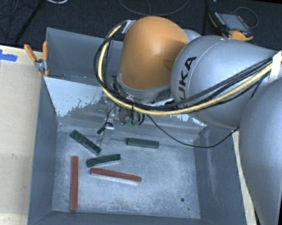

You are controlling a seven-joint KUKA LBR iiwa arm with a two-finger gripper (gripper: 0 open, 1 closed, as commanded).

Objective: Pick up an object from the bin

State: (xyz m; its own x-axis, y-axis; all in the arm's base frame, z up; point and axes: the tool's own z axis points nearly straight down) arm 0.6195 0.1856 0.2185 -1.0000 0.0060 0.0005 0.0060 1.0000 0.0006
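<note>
scuffed grey metal bin [212, 197]. long red-brown stick [74, 183] at 8 o'clock, flat red-brown bar [115, 174] centre. flat dark-green bars: middle green bar [103, 159], left green bar [86, 141] at 10, right green bar [142, 143] at 12. my pincer [105, 129] points down at 11, nearest left green bar; apart or together, can't tell.

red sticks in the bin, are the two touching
Apart. The camera view shows bare bin floor between the left red stick and the right red stick.
</note>
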